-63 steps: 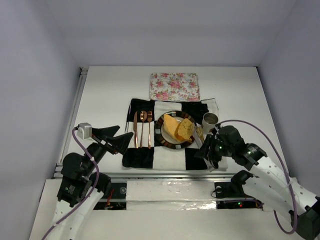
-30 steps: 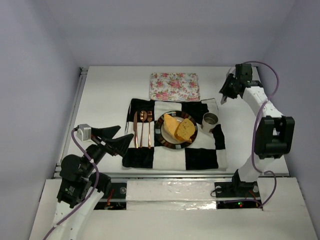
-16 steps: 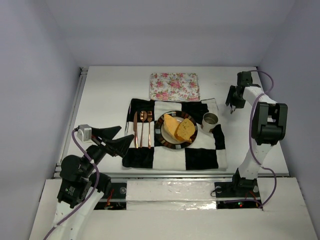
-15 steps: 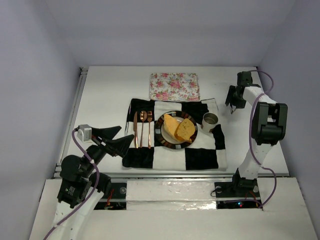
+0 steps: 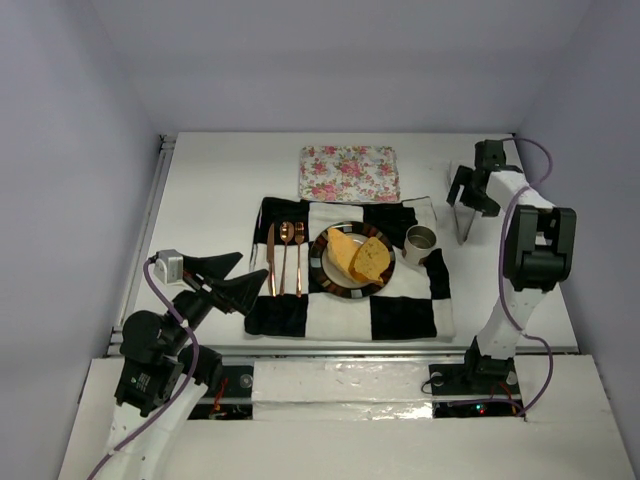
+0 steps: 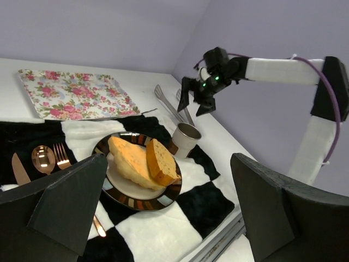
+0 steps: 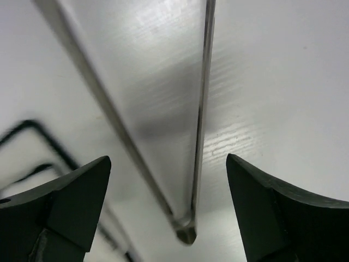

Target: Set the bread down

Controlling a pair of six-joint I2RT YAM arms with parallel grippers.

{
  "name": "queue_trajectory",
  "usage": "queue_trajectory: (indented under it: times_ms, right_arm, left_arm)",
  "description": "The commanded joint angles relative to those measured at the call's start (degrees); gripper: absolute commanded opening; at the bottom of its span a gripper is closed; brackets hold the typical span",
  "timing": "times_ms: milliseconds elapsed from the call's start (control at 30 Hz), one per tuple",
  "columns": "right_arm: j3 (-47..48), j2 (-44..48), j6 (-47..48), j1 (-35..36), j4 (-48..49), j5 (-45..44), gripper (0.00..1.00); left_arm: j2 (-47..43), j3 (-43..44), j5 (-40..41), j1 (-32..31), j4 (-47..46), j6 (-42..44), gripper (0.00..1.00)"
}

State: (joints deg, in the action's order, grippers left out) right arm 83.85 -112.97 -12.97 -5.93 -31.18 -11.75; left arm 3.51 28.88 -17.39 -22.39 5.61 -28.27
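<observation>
– Bread [image 5: 355, 256], seen from above?
– Both pieces lie on the plate [image 5: 318, 268], middle of the cloth [image 5: 400, 318]. Cutlery [image 5: 285, 258] at its 9 o'clock, cup [image 5: 420, 240] at 3, floral tray [image 5: 348, 172] at 12; nothing covers it.
– Tools?
– Left tool [image 5: 232, 278], past the cutlery, gapes wide and empty. Right tool [image 5: 468, 190] hangs over tongs [image 5: 462, 226] beyond the cup, off the cloth.
– Left wrist view?
– Right tool's fingers [image 6: 185, 98] parted, above the tongs, gripping nothing.
– Right wrist?
– Only here: the tongs' arms join between its spread fingers, untouched.

Glossy plate [image 6: 137, 202], polished metal tongs [image 7: 200, 125] (mirror-bright)
</observation>
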Motion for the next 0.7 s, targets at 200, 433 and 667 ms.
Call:
queue_trajectory:
  times_ms: [200, 433, 667]
  right_arm:
    - [-13.2, 39.3, -25.8, 0.1, 17.5, 25.6, 0.86]
    - [-33.6, 69.1, -29.8, 0.1, 20.0, 45.6, 0.00]
    - [-41.8, 91.5, -34.0, 2.5, 14.5, 56.5, 0.00]
  left_arm:
    - [0.5, 0.7, 2.6, 0.1, -1.7, 0.8, 0.99]
    - [1.5, 1.0, 4.6, 0.1, -0.3, 0.3, 0.99]
    - [1.9, 1.6, 5.6, 0.1, 0.6, 0.1, 0.99]
